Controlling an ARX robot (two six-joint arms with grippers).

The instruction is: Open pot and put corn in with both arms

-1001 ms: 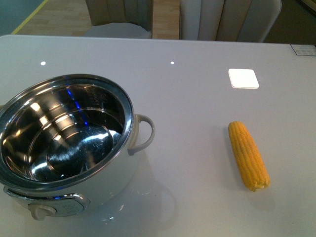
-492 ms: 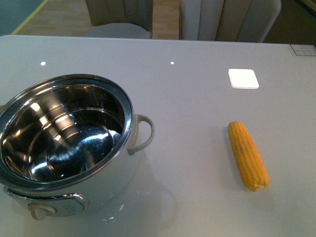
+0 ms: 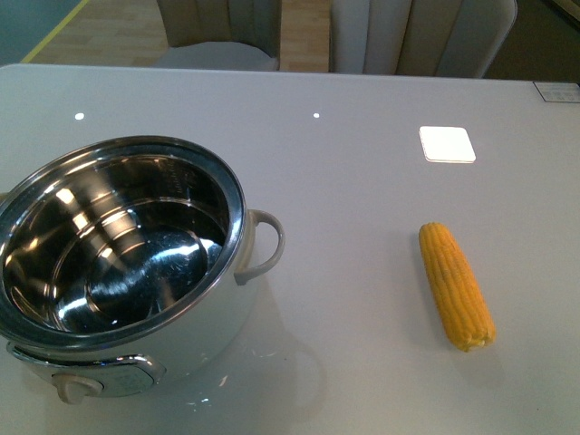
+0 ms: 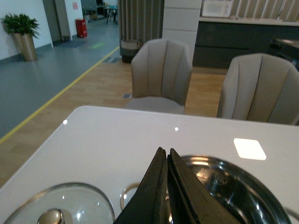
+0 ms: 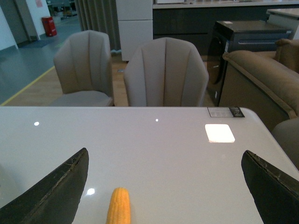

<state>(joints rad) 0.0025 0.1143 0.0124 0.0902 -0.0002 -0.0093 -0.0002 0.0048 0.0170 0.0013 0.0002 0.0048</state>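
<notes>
White, steel-lined round pot (image 3: 213, 317) stands lidless. Yellow tapered corn cob (image 3: 457, 286) lies well right of it. Left gripper (image 4: 166, 152) is clenched on nothing; right gripper (image 5: 164, 154) is released.

Robot body on show: just the gripper fingers, all matte black.

Left gripper (image 4: 167, 151): two long wedge-shaped fingers (image 4: 187, 196), plain black with smooth flat faces. They are wide at the base and taper to narrow tips, with one thin straight seam running between them and a faint sheen along the inner edges. Right gripper (image 5: 164, 158): same black material. Its fingers (image 5: 51, 196) read as broad blades with a gently curved upper edge and pointed tips. The edges look worn, with pale grey scuffs and a rough, slightly chipped rim. The surface is dull.
</notes>
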